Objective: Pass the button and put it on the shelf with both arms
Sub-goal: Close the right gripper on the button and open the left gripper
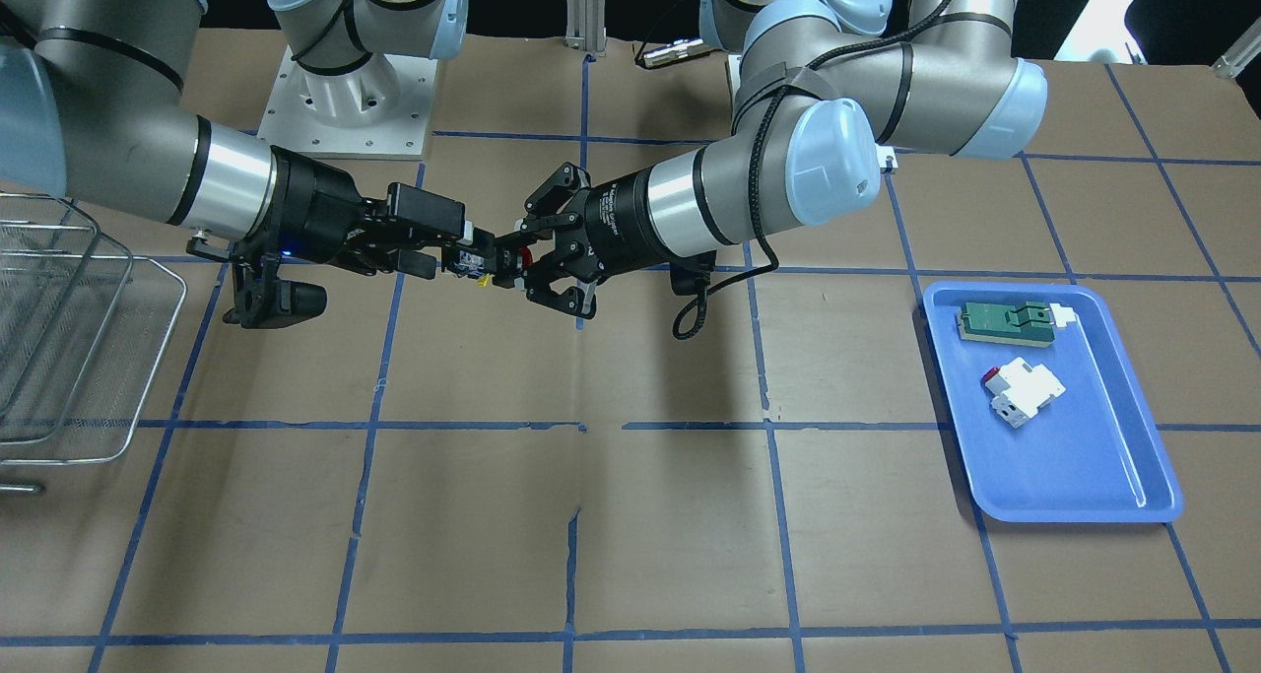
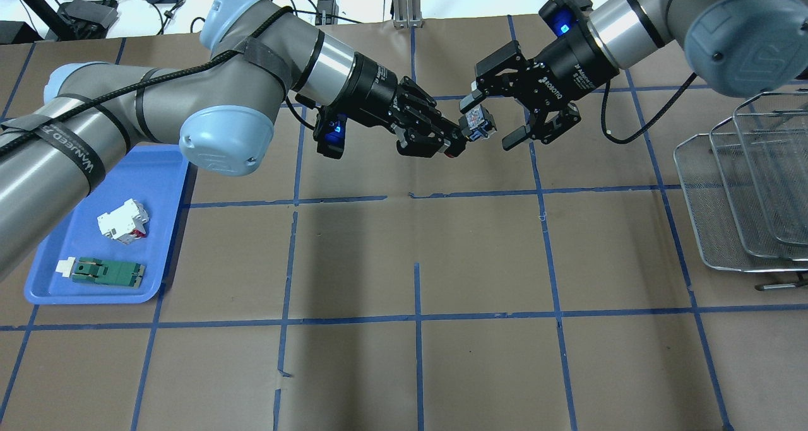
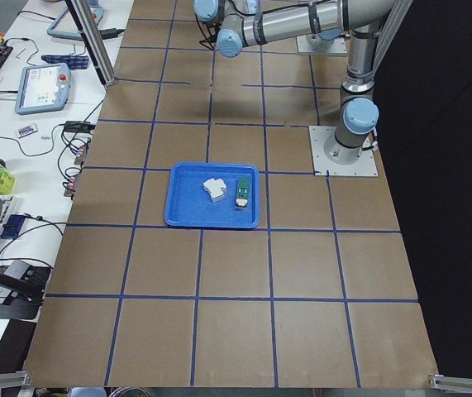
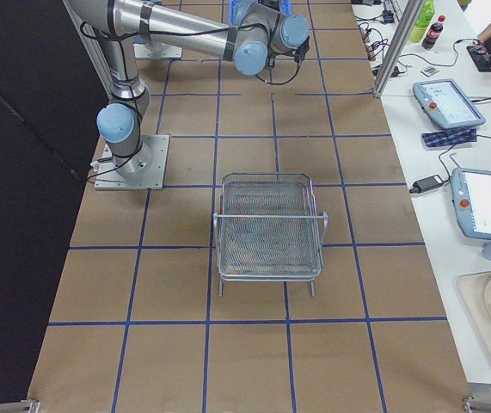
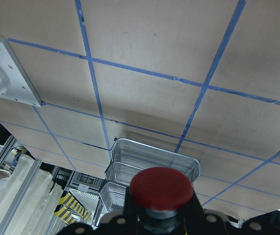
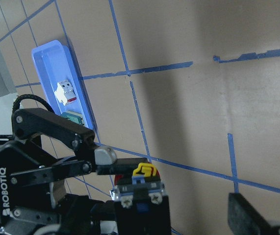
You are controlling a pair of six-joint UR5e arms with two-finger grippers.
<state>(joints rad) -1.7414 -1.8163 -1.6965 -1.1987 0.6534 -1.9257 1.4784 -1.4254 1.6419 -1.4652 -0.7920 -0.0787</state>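
The button (image 2: 476,127) hangs in the air over the table's far middle, between the two grippers. My left gripper (image 2: 457,142) is shut on its red-capped end. The red cap (image 5: 162,188) fills the bottom of the left wrist view. My right gripper (image 2: 491,123) is open, with one finger on each side of the button's colourful labelled end (image 6: 140,196) and not touching it. In the front view the left gripper (image 1: 512,257) and right gripper (image 1: 455,254) meet at the button (image 1: 488,264). The wire shelf (image 2: 726,197) stands at the table's right edge.
A blue tray (image 2: 95,295) at the left holds a white block with a red tab (image 2: 123,219) and a flat green part (image 2: 107,272). The shelf also shows in the right side view (image 4: 266,228). Blue tape lines cross the brown table.
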